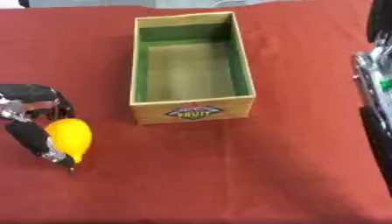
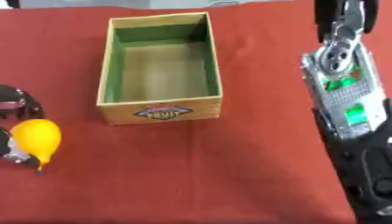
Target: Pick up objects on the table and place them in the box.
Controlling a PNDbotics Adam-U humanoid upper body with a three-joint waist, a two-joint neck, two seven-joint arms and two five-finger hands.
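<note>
The box (image 1: pixel 191 107) stood open-topped near the table's (image 1: pixel 229 175) far edge, its inside bare — nothing blocked entry from above. Between it and the left hand (image 1: pixel 30 127) curled round a yellow fruit (image 1: pixel 69 138) by the left edge lay bare cloth; the near half lay bare too.

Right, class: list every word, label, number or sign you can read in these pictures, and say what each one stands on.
"FRUIT": on the dark diamond-shaped label on the near wall of the open wooden box with green inner walls.
A smaller line above that word is too blurred to read.
No other text is readable.
</note>
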